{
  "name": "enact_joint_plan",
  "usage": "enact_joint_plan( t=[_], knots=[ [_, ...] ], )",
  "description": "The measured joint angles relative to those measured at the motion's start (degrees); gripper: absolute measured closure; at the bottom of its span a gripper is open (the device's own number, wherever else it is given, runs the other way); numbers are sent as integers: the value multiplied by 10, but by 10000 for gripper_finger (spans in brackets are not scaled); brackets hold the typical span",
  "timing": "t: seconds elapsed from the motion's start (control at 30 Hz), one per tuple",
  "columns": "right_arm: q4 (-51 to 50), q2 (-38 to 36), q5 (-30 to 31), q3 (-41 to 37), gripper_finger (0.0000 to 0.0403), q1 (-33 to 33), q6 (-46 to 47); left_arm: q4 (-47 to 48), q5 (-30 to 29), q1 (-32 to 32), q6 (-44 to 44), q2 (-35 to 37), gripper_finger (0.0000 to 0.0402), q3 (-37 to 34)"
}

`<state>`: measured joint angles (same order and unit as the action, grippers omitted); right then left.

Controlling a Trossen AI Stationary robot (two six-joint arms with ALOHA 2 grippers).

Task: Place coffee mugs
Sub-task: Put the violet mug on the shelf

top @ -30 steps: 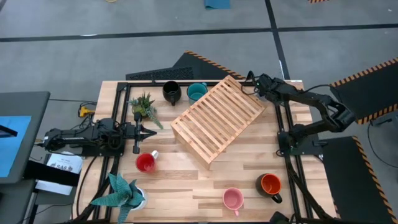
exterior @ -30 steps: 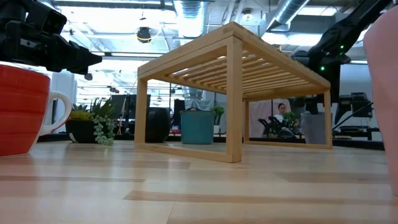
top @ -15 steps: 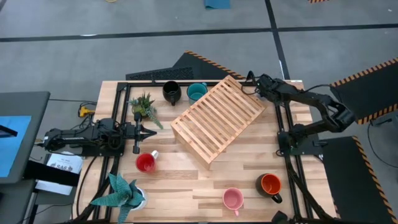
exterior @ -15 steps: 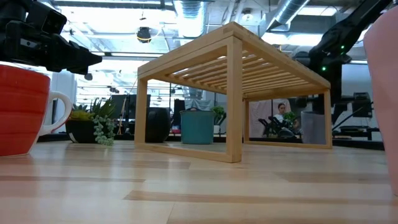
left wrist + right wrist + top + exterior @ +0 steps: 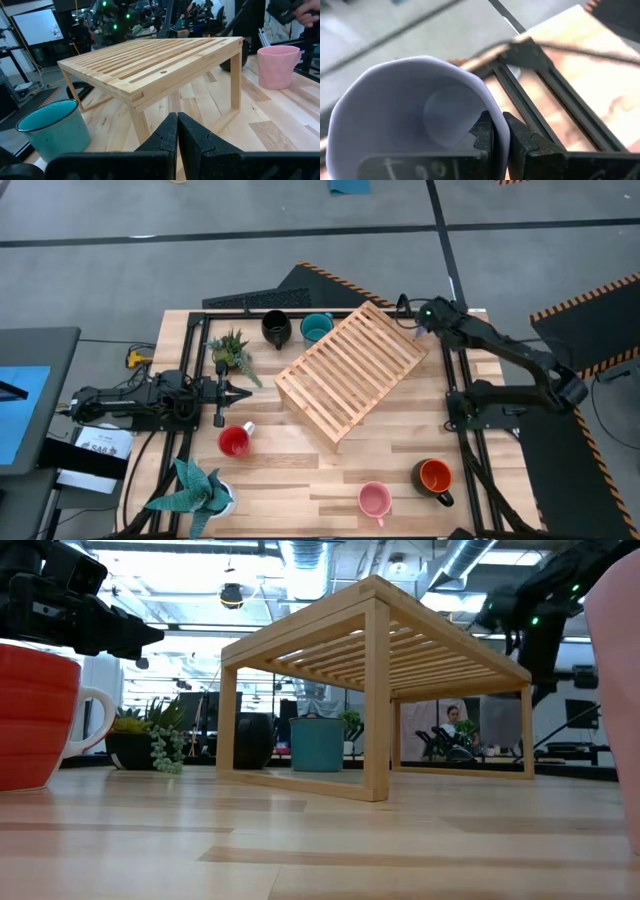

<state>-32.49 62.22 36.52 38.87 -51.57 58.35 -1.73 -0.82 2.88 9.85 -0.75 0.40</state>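
From above, the slatted wooden rack (image 5: pixel 351 370) sits turned diagonally on the pale plank table (image 5: pixel 300 480). The black mug (image 5: pixel 276 329) and teal mug (image 5: pixel 317 327) stand side by side just off the rack's far left long side. The red mug (image 5: pixel 234 441), pink mug (image 5: pixel 374 500) and orange-red mug (image 5: pixel 434 476) with its black handle stand on the near side of the rack, all mouths up, glossy and round. The right gripper (image 5: pixel 422 315) is beside the rack's far right corner. The left gripper (image 5: pixel 236 392) lies level, pointing toward the rack, fingers pressed together with nothing between them.

At table height, the rack is an open frame of light square posts and thin slats. The red mug's white handle (image 5: pixel 92 720) points toward it. The black and teal mugs show through the frame.

The left wrist view shows the teal mug as a smooth flared cup beside the rack's leg, and the pink mug past the rack's other end.

In the right wrist view, the lavender-blue mug (image 5: pixel 410 115) lies with its mouth toward the camera, the right gripper's fingers (image 5: pixel 487 135) pinched on its thin rim.
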Motion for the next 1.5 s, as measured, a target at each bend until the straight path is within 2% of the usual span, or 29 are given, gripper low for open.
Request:
enact_joint_plan(
  t=[0.13, 0.3, 0.4, 0.5, 0.6, 0.67, 0.9, 1.0, 1.2, 1.5],
  knots=[
    [31, -70, 13, 3, 355, 17, -38, 0, 0, 0, 0, 0, 401, 0],
    [46, -137, 17, 42, 355, 52, -99, 0, 1, 0, 0, 0, 401, 0],
    [48, -154, 15, 82, 355, 85, -140, 0, 1, 0, 0, 0, 401, 0],
    [46, -147, -29, 127, 355, 128, -208, 0, 1, 0, 0, 0, 401, 0],
    [32, -118, -97, 179, 355, 177, -254, 0, 1, 0, 0, 0, 401, 0],
    [7, -88, -119, 217, 355, 212, -275, 0, 1, 0, 0, 0, 401, 0],
    [-146, 48, -130, 373, 355, 278, -304, 0, 1, 0, 0, 0, 401, 0],
    [-195, 105, -129, 419, 355, 283, -305, 0, 1, 0, 0, 0, 401, 0],
    [-213, 185, -129, 466, 355, 270, -319, 0, 1, 0, 0, 0, 401, 0],
    [-242, 228, -158, 483, 355, 237, -319, 0, 1, 0, 0, 0, 401, 0]
  ],
)
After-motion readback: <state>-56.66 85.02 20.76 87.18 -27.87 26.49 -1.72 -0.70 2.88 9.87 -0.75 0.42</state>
